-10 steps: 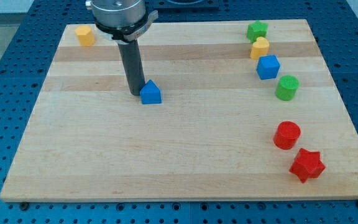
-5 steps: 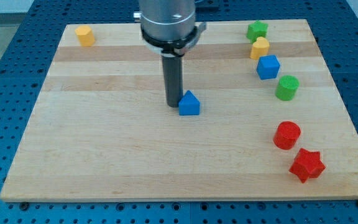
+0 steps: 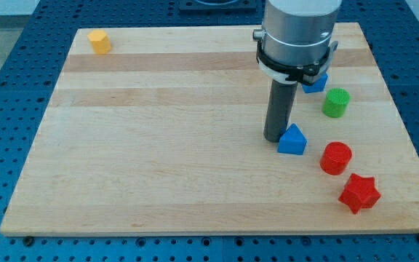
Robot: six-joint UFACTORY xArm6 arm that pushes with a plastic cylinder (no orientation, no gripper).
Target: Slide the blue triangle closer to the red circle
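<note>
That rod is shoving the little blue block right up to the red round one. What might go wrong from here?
My tip sits against the blue triangle on the view's left. Only a small gap remains to the red circle, so further pushing may knock it, perhaps into the red star just beyond. The circle lies lower right, so the triangle might slip off my tip sideways. The arm also hides blocks behind it; only part of a blue cube shows.
</note>
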